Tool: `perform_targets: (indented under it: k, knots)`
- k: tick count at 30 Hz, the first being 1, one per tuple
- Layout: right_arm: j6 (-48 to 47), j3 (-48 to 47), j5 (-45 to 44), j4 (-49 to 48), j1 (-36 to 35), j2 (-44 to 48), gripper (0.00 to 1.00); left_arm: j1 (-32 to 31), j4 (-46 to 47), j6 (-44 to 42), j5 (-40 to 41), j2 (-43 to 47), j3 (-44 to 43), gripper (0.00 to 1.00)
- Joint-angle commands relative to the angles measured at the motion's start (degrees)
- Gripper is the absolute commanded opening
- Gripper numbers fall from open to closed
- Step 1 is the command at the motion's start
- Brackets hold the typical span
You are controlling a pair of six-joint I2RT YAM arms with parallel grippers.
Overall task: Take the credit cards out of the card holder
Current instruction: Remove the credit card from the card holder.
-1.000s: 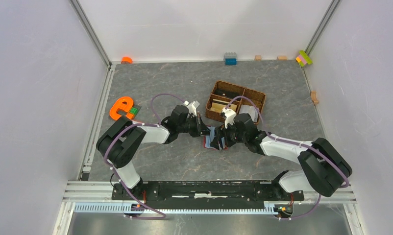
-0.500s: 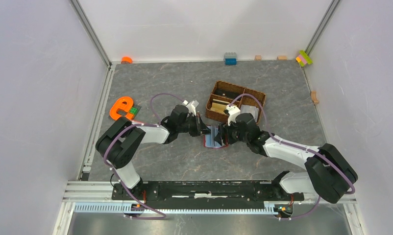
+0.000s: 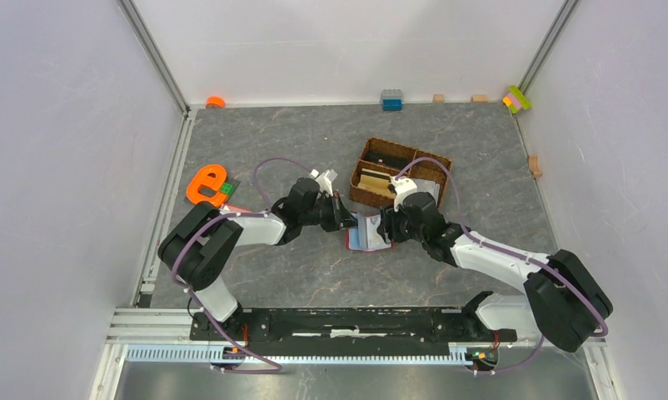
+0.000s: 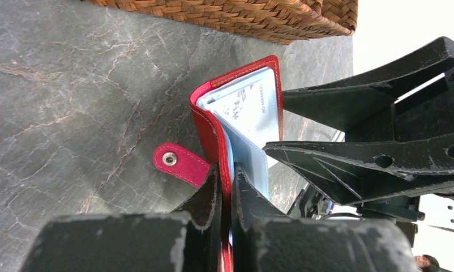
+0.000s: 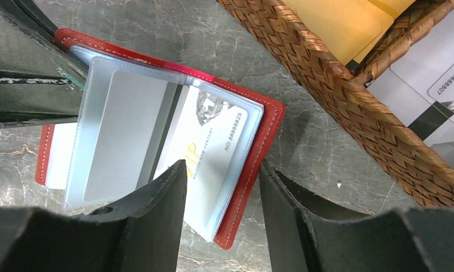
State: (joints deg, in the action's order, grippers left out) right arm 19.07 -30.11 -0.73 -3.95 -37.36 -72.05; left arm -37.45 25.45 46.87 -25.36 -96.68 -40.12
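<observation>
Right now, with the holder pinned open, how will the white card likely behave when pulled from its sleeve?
The white card lies flat and straight, so it is probably stiff and light. The clear sleeves look floppy and may drag along. The card holder, clamped only at one cover by the left gripper, could swing or fold.

Whole table (image 3: 314, 142) is seen from high behind; wrist views are set close, facing each other across the card holder (image 4: 205, 122) — basket (image 5: 338, 85) edge is shared.

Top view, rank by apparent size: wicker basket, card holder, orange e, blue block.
1. wicker basket
2. orange e and card holder: look about alike, holder partly covered, so not ranked
3. blue block
</observation>
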Motion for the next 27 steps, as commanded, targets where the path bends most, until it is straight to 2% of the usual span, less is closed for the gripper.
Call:
perform_targets:
  k: [1,8,9,11,14,20,25,27]
  knots:
    - [-0.5,0.4,2.1,-1.0,1.0,-0.5,0.55,0.4,3.1,-0.6,-3.2,1.0,-0.3,0.05]
    - [1.7,2.2,11.8,-4.9,4.7,-2.3,0.63,1.5,5.7,1.4,-5.0,-0.5,0.3,0.05]
    - [1.9,2.4,12.4,-5.2,5.1,-2.3,0.66,1.6,5.6,1.4,-4.8,-0.3,0.4,0.05]
    - [2.7,2.7,12.8,-5.5,6.0,-2.5,0.79,1.7,5.6,1.3,-4.9,0.0,0.6,0.05]
    - [3.4,2.9,14.0,-5.8,7.3,-3.7,0.85,1.9,6.2,1.7,-5.3,0.1,0.9,0.05]
    - [4.6,3.4,16.1,-7.7,8.1,-5.3,0.86,2.3,7.4,2.3,-6.1,0.3,1.5,0.05]
    - [4.1,4.0,14.8,-8.1,8.0,-3.8,0.78,2.3,7.3,2.3,-6.0,0.3,1.6,0.05]
    - [3.4,3.9,13.2,-7.5,7.4,-3.0,0.79,2.3,6.9,2.2,-5.8,0.3,1.4,0.06]
